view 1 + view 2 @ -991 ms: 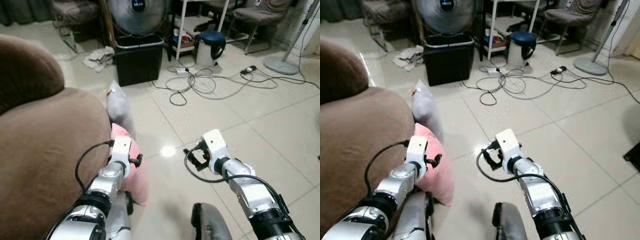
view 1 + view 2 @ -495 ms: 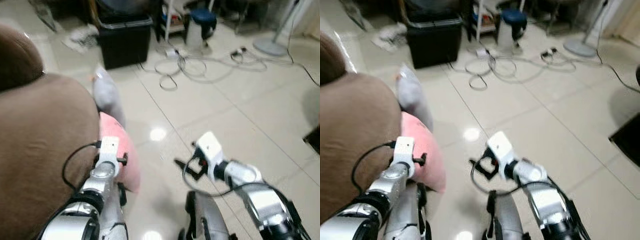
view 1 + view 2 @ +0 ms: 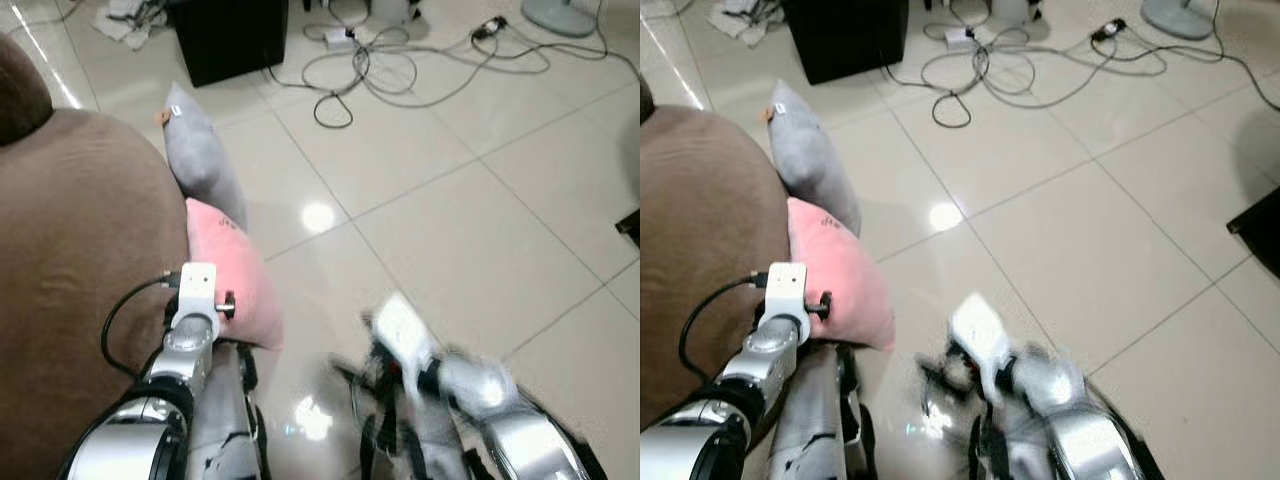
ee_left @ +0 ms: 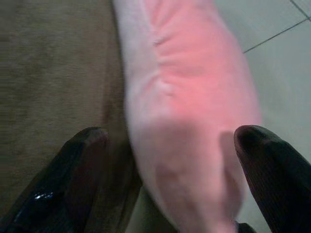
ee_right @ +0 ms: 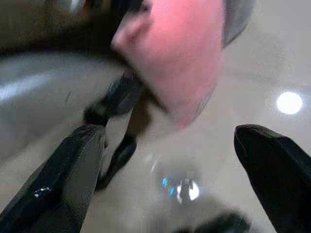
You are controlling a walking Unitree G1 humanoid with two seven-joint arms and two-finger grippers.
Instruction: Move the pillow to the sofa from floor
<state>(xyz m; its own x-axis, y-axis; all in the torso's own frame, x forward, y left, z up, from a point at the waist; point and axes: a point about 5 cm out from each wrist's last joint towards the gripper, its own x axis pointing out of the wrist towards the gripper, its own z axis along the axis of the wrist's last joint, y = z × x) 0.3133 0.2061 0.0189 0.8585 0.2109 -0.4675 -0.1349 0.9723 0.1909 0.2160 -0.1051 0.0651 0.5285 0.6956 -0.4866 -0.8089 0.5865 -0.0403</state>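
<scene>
The pink pillow [image 3: 235, 285] stands on its edge on the tiled floor [image 3: 480, 200], leaning against the side of the brown sofa [image 3: 80, 270] at the left of the scene. A grey pillow [image 3: 200, 165] leans on the sofa just beyond it, farther away, and seems to touch the pink one.

The left pincer [image 4: 165, 179] hangs just above the near end of the pink pillow with its two fingers spread wide, holding nothing. In its wrist view one finger [image 4: 73, 170] sits over the sofa side and the other over the floor side, so the pillow lies between them. The right pincer [image 5: 167, 165] is low and near, to the right of the pillow, also wide open and empty; it is blurred in the head views.

Several things could go wrong from here. The sofa-side finger looks likely to catch the upholstery or jam in the narrow gap between pillow and sofa, so the closing grip could pinch fabric instead of the pillow. The pillow is soft and looks limp: a shallow one-handed pinch at the edge may slip, or the pillow may fold and drop during the lift. Pulling it out could also topple the grey pillow resting alongside. Cables [image 3: 400, 70] lie loose on the far floor, well apart from the pillows, a tripping risk only if the robot steps that way.
</scene>
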